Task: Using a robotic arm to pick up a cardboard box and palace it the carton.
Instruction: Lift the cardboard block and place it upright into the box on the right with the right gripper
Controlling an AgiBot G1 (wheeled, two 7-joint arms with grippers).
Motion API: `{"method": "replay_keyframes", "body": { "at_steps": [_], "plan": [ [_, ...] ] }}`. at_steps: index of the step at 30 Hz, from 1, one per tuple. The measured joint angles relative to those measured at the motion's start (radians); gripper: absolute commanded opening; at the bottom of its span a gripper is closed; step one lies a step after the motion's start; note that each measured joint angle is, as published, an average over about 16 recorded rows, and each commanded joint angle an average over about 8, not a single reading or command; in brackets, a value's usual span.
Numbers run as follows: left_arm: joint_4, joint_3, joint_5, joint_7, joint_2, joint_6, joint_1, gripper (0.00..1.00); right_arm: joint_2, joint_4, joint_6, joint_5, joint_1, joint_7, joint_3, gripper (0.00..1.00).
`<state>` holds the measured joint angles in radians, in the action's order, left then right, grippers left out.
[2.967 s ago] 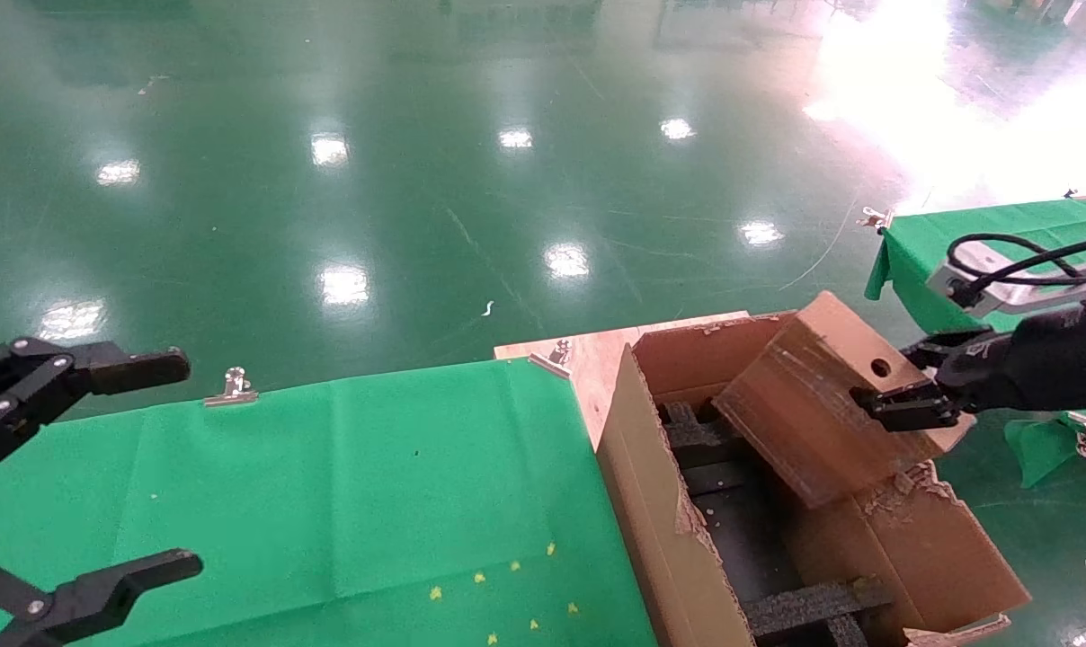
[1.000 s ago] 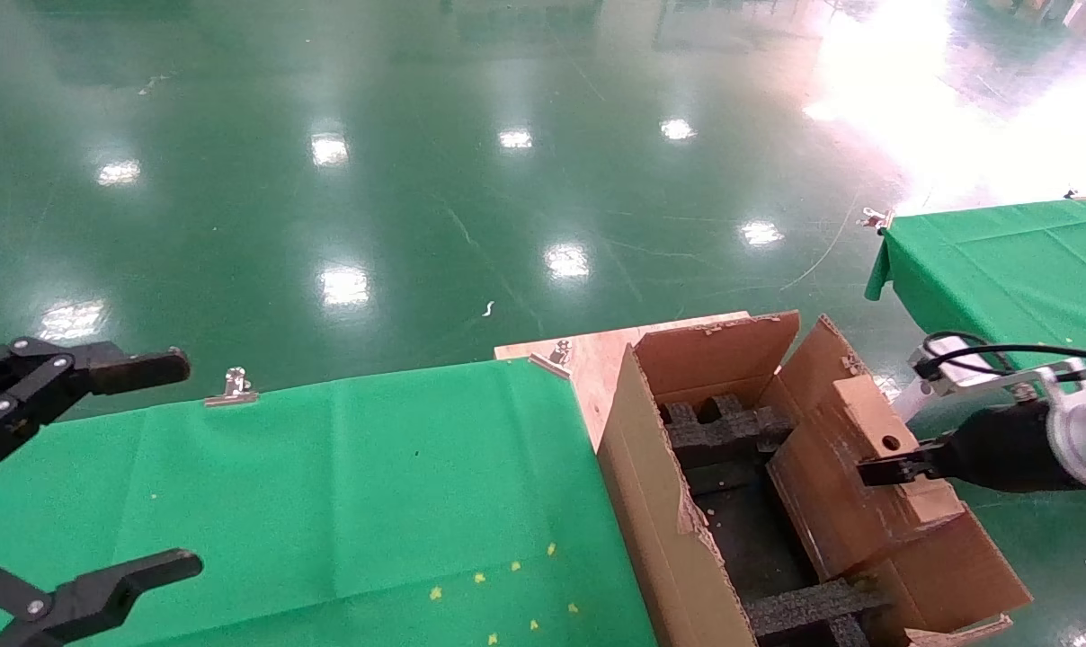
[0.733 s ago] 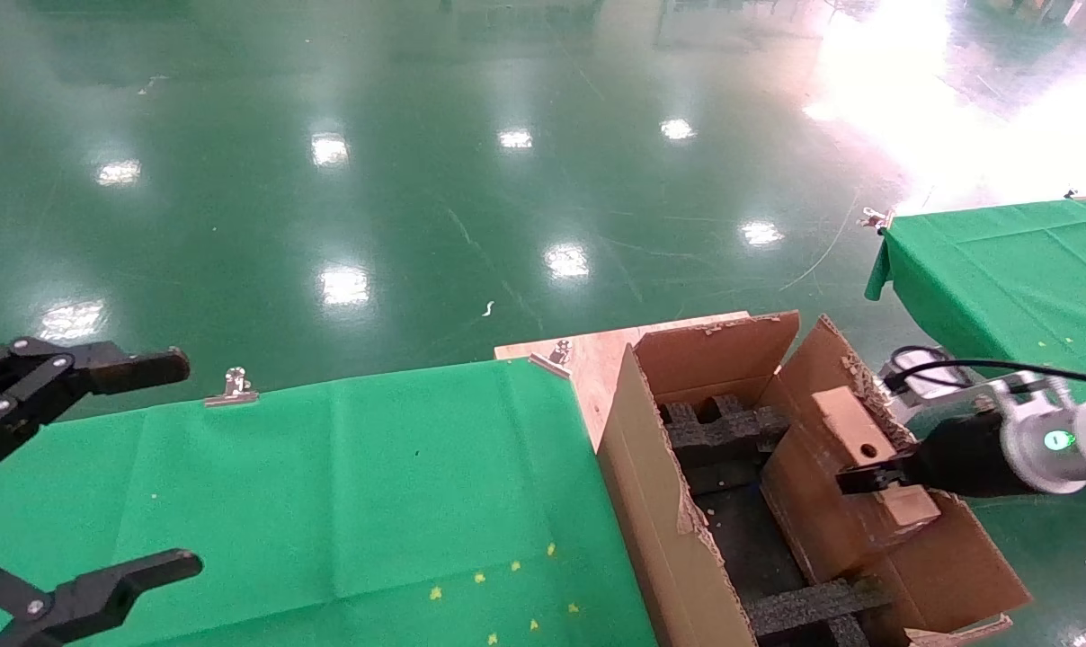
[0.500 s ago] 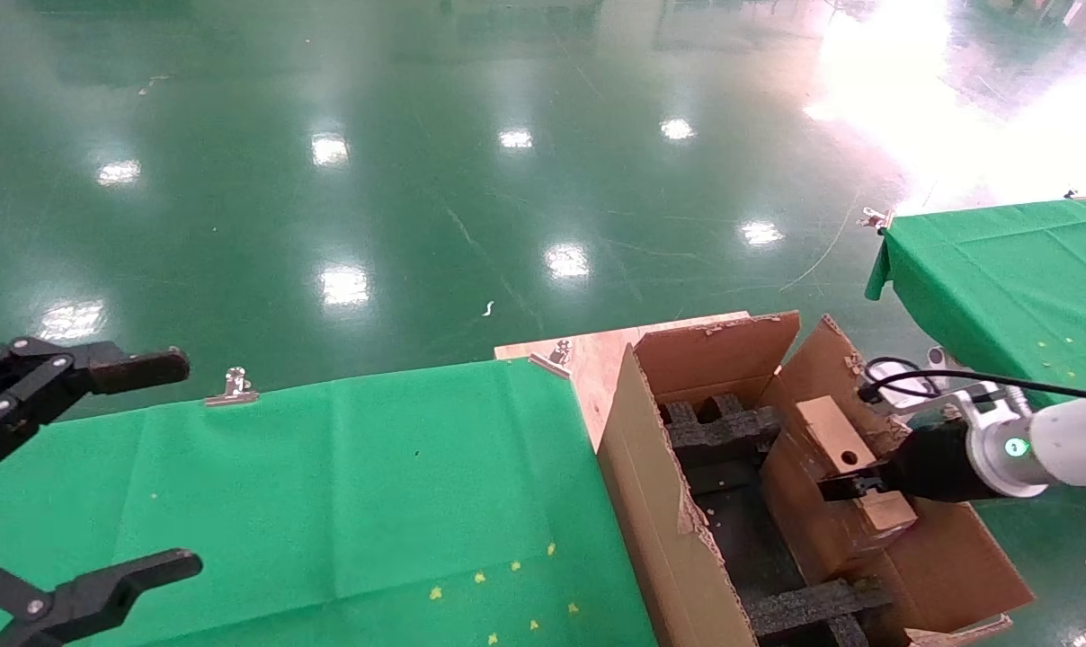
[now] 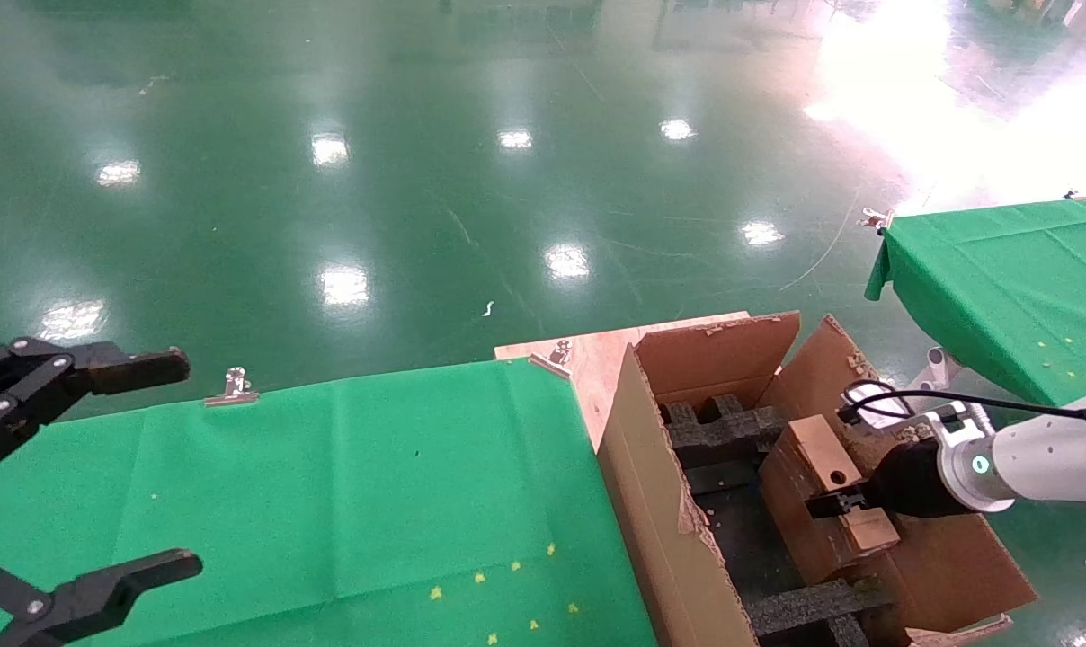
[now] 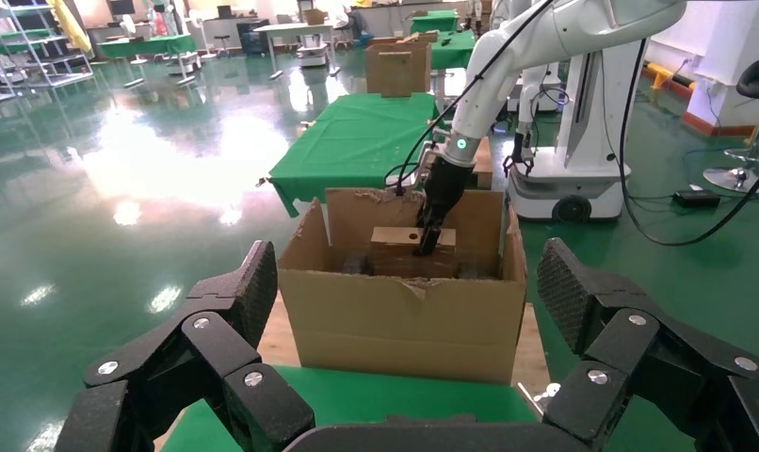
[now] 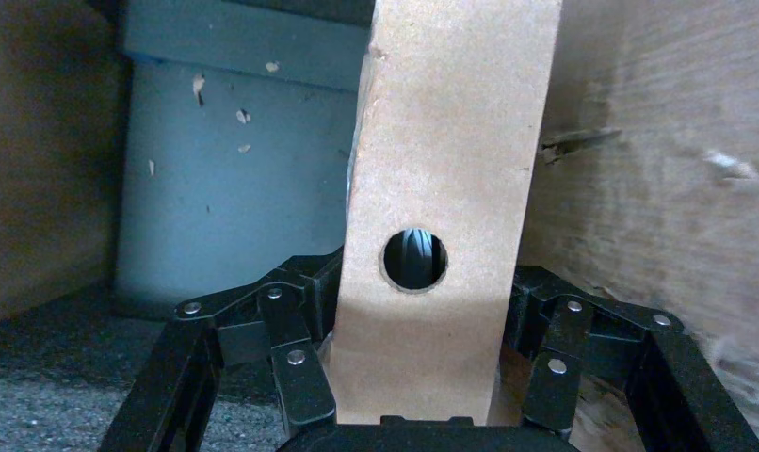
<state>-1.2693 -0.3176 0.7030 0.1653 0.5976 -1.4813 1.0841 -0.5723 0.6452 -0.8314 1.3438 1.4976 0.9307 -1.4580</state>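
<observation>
Glossy green floor (image 5: 471,180) fills the far part of the head view, with ceiling lights mirrored on it. Nearer, a table under green cloth (image 5: 327,485) is seen, the cloth pinned by a metal clip (image 5: 231,386) at its far edge and by another clip at its far right corner. A bare wooden board (image 5: 597,355) shows past that corner.

Just right of the table, the carton (image 5: 651,503) stands open, its flaps ragged; black foam (image 5: 804,604) is seen inside it. A second green-clothed table (image 5: 1010,270) lies further right.

The box (image 5: 817,490) is inside the carton, against its right wall, tilted, with a narrow face bearing a round hole turned up. It is gripped by the right gripper (image 5: 844,505), reached in from the right on the white arm (image 5: 1046,458), whose ring light glows green. In the right wrist view the narrow holed face of the box (image 7: 446,207) is clamped between the black fingers (image 7: 296,372), one on each side. Whether the box rests on the foam cannot be told.

From the left wrist view the carton (image 6: 404,315) is seen ahead with the box (image 6: 395,247) within and the arm (image 6: 508,75) bent down into it.

The left gripper (image 5: 111,467) is held wide open over the left edge of the table, well apart from the carton.
</observation>
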Motion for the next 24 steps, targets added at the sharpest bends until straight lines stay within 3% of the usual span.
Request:
{"method": "replay_keyframes", "body": {
  "at_steps": [7, 8, 24],
  "plan": [
    [0.0, 0.0, 0.0, 0.0, 0.0, 0.0, 0.0, 1.0, -0.02, -0.033, 0.0, -0.01, -0.012, -0.023, 0.002, 0.91],
    [0.0, 0.0, 0.0, 0.0, 0.0, 0.0, 0.0, 1.0, -0.021, -0.035, 0.0, -0.011, -0.013, -0.024, 0.002, 1.0],
    [0.0, 0.0, 0.0, 0.0, 0.0, 0.0, 0.0, 1.0, -0.014, -0.027, -0.001, -0.007, -0.006, -0.021, 0.003, 1.0]
  ]
}}
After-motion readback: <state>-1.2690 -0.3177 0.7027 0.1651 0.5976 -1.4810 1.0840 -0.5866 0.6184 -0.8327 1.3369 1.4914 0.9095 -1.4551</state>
